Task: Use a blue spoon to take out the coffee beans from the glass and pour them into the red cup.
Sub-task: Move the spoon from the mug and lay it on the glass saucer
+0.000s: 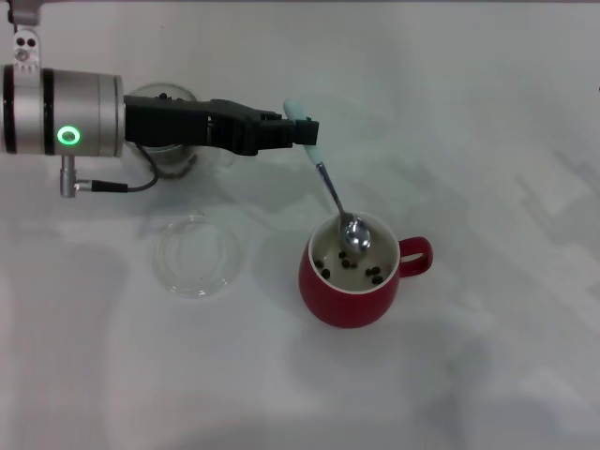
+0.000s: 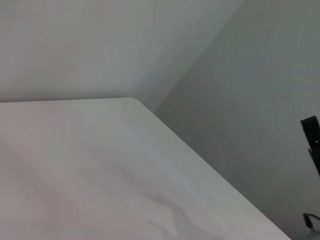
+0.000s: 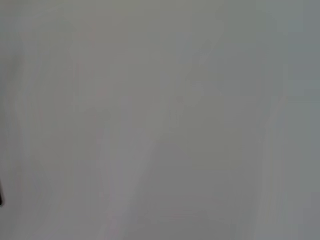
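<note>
In the head view my left gripper (image 1: 302, 133) is shut on the pale blue handle of the blue spoon (image 1: 330, 187). The spoon slants down and its metal bowl sits inside the rim of the red cup (image 1: 352, 295). Several coffee beans (image 1: 373, 276) lie on the cup's white bottom. The glass (image 1: 164, 159) stands behind and under my left arm, mostly hidden by it, with a few dark beans showing at its top. The right gripper is out of view.
A flat round clear glass dish (image 1: 196, 255) lies on the white table (image 1: 487, 169) left of the red cup. The left wrist view shows the table's edge (image 2: 210, 160) and a grey wall. The right wrist view shows only a blank grey surface.
</note>
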